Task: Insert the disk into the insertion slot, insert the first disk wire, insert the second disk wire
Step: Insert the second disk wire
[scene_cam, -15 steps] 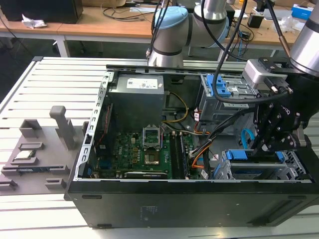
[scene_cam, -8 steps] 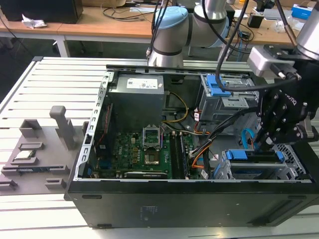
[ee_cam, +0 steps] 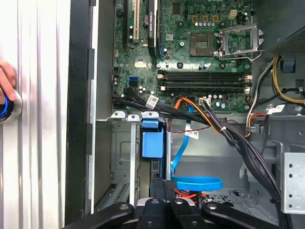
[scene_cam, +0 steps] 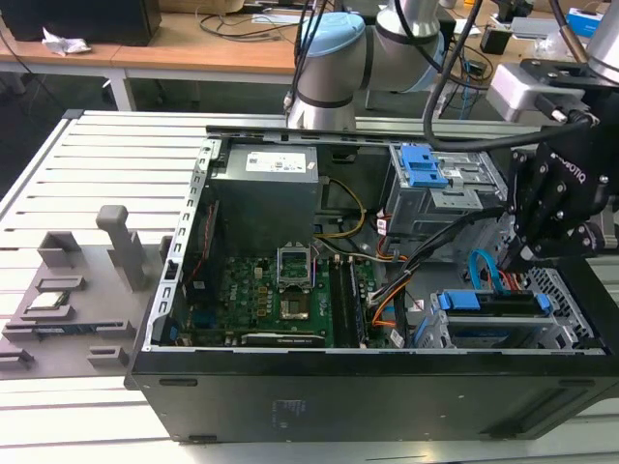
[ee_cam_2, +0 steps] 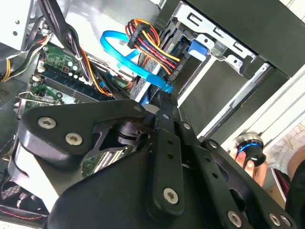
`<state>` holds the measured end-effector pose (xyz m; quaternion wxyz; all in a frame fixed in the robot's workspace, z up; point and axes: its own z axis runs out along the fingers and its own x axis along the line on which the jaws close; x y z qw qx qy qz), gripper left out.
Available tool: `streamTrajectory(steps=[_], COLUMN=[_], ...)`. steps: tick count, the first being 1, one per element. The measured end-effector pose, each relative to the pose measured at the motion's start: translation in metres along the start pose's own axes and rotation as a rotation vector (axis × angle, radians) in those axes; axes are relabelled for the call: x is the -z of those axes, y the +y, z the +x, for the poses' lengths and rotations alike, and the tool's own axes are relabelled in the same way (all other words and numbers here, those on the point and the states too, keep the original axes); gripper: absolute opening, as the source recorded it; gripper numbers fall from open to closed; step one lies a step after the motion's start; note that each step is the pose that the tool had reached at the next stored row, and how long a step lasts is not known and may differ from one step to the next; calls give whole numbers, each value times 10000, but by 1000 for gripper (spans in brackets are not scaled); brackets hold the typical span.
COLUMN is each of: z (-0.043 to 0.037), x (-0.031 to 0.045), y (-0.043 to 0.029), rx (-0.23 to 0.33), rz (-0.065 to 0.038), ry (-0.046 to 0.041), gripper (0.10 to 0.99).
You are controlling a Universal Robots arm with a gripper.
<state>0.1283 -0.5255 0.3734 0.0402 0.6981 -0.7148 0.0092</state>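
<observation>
In the exterior view, the disk (scene_cam: 488, 303) in its blue carrier sat inside the insertion slot (scene_cam: 556, 290) at about four o'clock of the open computer case (scene_cam: 368, 387). The end effector (scene_cam: 527, 256) hung just above it, its tip at the light-blue second disk wire (scene_cam: 484, 271), which looped up from the disk's rear edge. The taller cage with the blue latch (scene_cam: 424, 166) stood at twelve o'clock of the slot, and a grey fixture (scene_cam: 82, 290) lay on the surface (scene_cam: 116, 155) well apart at nine o'clock.

In the second wrist view, the fingers (ee_cam_2: 164, 112) looked clenched on the second disk wire (ee_cam_2: 138, 67) near its plug. The first disk wire (ee_cam_2: 152, 45), red, orange and yellow, already reached the disk's rear just beside it.

In the first wrist view, the blue loop (ee_cam: 196, 183) curled just above the end effector (ee_cam: 164, 183), with black cable bundles (ee_cam: 228, 133) crossing at two o'clock. We judged the risks as these: the small plug could meet its socket tilted and jam, the flat cable could kink, or the neighbouring wires could snag the fingers. A hand (ee_cam: 5, 81) rested on a round button (ee_cam: 12, 107) at nine o'clock.
</observation>
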Motion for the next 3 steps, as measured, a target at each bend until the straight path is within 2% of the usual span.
streamTrajectory(steps=[3], z=[0], x=[0], y=[0], rx=[1], rz=[0], ry=[-3], gripper=[106])
